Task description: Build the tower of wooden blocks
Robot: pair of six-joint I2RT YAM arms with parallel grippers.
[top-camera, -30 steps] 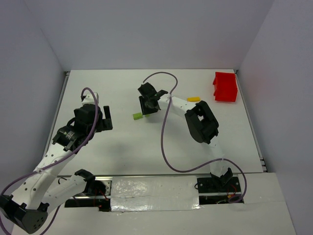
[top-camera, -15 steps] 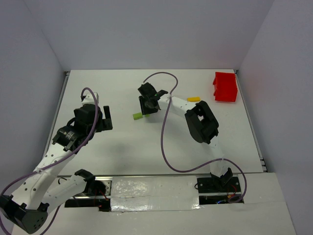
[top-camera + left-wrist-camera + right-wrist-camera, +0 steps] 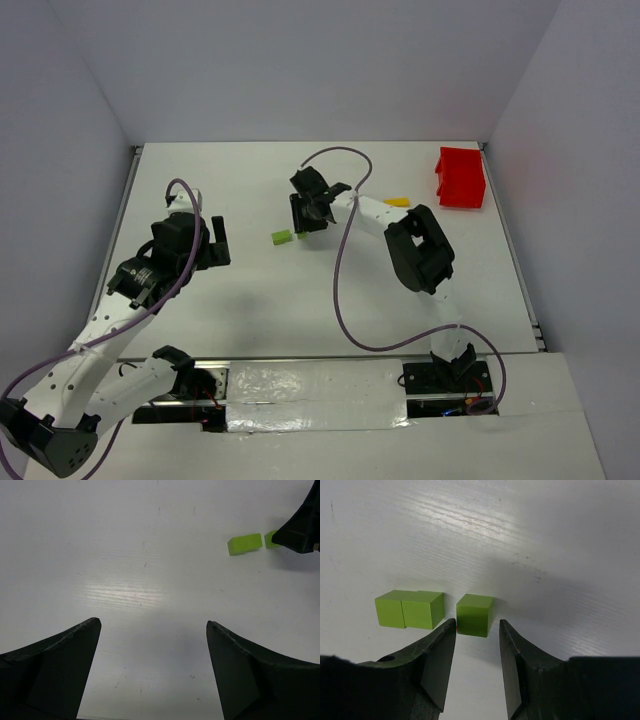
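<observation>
Left gripper: over the left part of the table, above bare surface. Its wrist camera shows the fingers spread wide with nothing between them.
Green bar: lies flat on the table left of centre, between the two grippers and nearer the right one. From the right wrist it shows a thin line across its front face.
Green cube: sits on the table just right of the bar, with a narrow gap between them. The left wrist camera shows only its left end, the rest being behind the right gripper.
Right gripper: low over the table at the cube. Its fingers are set narrow, a little wider than the cube, with their tips on either side of the cube's near edge. Whether they touch it cannot be told.
Yellow block: lies alone right of the right gripper, beside the arm's white link.
Red bin: at the far right corner of the table, well apart from the blocks.
Tower blocks: every block in view lies singly on the table surface.
</observation>
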